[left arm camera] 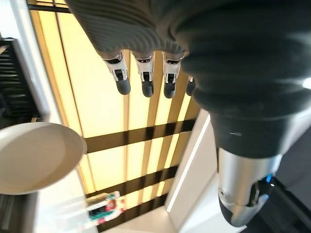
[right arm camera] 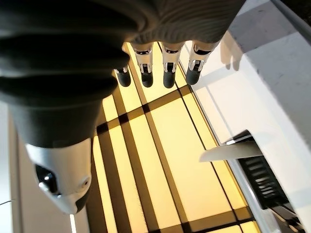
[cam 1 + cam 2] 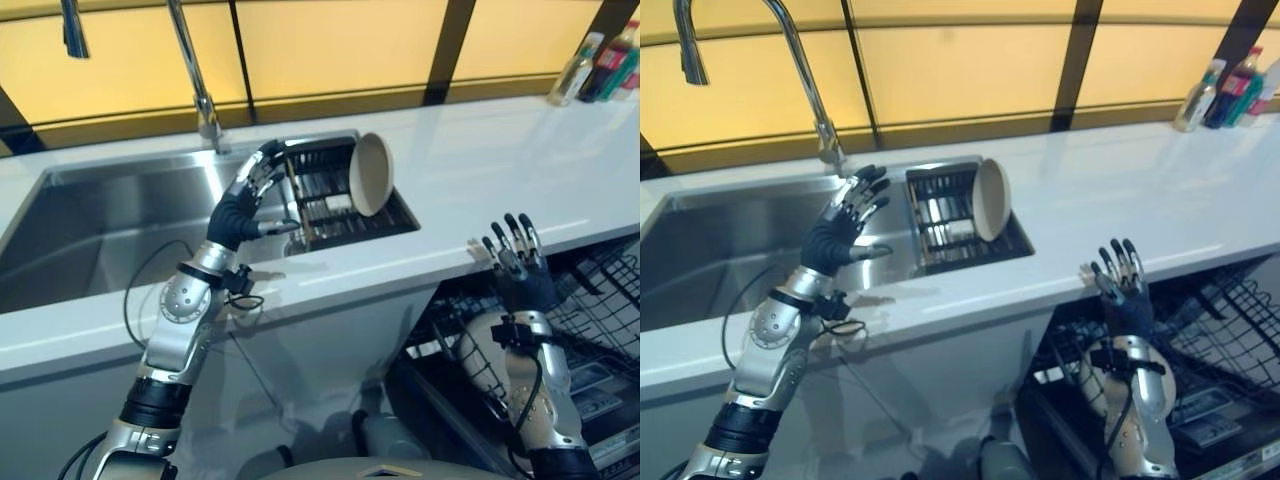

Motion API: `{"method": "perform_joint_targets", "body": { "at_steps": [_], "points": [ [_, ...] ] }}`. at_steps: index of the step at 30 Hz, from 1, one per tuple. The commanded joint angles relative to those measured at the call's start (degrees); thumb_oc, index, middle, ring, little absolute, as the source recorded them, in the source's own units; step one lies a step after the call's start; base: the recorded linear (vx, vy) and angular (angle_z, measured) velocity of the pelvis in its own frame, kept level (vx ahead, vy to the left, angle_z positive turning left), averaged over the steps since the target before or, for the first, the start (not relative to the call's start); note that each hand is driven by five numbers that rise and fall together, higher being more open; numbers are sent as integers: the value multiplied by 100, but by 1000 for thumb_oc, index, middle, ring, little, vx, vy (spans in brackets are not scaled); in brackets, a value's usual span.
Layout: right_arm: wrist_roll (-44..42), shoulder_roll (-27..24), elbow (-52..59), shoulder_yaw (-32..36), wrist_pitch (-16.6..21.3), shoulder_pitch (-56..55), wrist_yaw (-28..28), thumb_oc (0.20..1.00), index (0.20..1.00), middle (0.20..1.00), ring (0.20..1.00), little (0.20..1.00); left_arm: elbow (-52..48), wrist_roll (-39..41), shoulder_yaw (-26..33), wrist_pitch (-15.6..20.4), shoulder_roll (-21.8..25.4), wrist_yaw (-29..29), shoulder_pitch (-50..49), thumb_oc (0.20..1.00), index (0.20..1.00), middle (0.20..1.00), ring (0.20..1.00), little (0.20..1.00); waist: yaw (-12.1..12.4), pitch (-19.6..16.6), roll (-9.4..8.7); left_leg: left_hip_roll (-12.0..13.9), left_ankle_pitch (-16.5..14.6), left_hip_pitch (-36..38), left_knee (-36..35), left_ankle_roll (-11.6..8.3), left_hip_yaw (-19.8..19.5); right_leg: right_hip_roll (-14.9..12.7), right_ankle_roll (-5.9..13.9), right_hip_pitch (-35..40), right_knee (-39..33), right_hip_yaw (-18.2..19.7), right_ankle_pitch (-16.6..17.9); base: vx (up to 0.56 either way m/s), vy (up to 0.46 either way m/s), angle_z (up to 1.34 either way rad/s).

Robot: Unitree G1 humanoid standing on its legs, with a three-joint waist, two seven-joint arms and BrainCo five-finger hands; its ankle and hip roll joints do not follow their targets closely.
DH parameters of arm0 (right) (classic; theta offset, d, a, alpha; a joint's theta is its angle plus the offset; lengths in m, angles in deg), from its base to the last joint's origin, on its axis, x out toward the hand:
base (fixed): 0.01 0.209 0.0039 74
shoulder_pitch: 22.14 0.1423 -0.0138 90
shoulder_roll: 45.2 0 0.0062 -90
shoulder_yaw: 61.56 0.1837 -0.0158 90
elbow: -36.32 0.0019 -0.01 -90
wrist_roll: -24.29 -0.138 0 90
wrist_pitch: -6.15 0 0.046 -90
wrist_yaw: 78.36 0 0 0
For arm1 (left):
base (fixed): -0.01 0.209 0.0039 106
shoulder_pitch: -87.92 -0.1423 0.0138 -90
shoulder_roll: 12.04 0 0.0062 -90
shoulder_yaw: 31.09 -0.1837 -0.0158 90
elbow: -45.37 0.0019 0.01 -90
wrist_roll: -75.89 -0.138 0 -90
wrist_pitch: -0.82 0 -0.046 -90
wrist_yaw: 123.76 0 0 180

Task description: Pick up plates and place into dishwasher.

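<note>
right hand (image 3: 520, 262) empty, fingers spread | left hand (image 3: 840, 225) empty, fingers spread | plate (image 3: 371, 174) upright in rack (image 3: 325, 200)

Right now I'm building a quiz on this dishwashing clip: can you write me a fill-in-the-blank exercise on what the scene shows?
1. The beige plate stands on edge in the ____ beside the sink.
2. The left hand, raised to the left of the rack, has its fingers ____ and holds nothing.
3. The right hand, fingers straight, is raised above the open ____.
4. The bottles stand on the countertop at its far ____ end.

Missing words: dish rack; open; dishwasher; right
</note>
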Motion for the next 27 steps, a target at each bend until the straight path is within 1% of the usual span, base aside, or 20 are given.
{"method": "perform_joint_targets", "body": {
  "at_steps": [1,5,10,12,15,18,19,22,26,27],
  "points": [
    [-135,-193,378,80,393,630,9,1000,1000,1000,1000,1000,-28,-31,-32,265,327,-219,757,1000,1000,1000,1000,1000,-35,240,48,-35,-430,77,-95,362,146,85,196,-184,-265,0,375,-51,-3,-12],
    [-81,-148,491,123,260,586,32,1000,1000,1000,1000,1000,-42,-59,17,271,290,-238,730,1000,1000,1000,1000,1000,-85,353,43,-8,-427,27,26,370,203,111,163,-279,-135,34,351,55,14,-8],
    [-129,-172,537,103,337,561,96,1000,1000,1000,1000,1000,-86,-328,-54,364,395,-426,871,1000,1000,1000,1000,1000,-151,568,-20,43,-413,-161,200,332,274,111,169,-445,2,61,354,-8,-8,2],
    [-152,-177,570,105,301,594,72,1000,1000,1000,1000,1000,-83,-474,-50,401,475,-480,961,1000,1000,1000,1000,1000,-166,622,-42,57,-396,-236,243,317,292,116,167,-506,28,71,362,-62,-17,0],
    [-205,-272,641,110,252,644,39,1000,1000,1000,1000,1000,-49,-731,-63,468,706,-574,1246,1000,1000,1000,1000,1000,-220,702,-34,88,-332,-315,248,283,341,133,138,-573,55,96,358,-34,10,-2],
    [-212,-370,658,203,146,640,76,1000,1000,1000,1000,1000,87,-875,-71,295,1030,-681,1715,1000,1000,1000,1000,1000,-325,722,19,128,-287,-318,243,252,427,135,129,-628,119,141,347,39,43,-10],
    [-217,-418,661,254,78,645,88,1000,1000,1000,1000,1000,232,-884,-115,212,1139,-772,1953,1000,1000,1000,1000,1000,-374,726,43,132,-274,-308,225,243,446,138,126,-636,130,162,335,69,48,-18],
    [-210,-537,637,413,-46,664,128,1000,1000,1000,1000,1000,726,-974,-253,119,1431,-998,2610,1000,1000,1000,1000,1000,-501,764,104,147,-227,-309,161,210,495,146,122,-683,149,216,314,33,49,-6],
    [-279,-687,613,618,-184,726,185,1000,1000,1000,1000,1000,1214,-1245,-432,97,1744,-1248,3260,1000,1000,1000,1000,1000,-645,854,160,159,-197,-393,134,169,552,174,90,-790,172,270,294,-17,39,-14],
    [-253,-737,584,646,-167,731,203,1000,1000,1000,1000,1000,1353,-1476,-499,132,1835,-1327,3391,1000,1000,1000,1000,1000,-683,872,176,166,-195,-414,137,160,570,185,77,-814,188,286,280,-10,31,-10]
  ]
}}
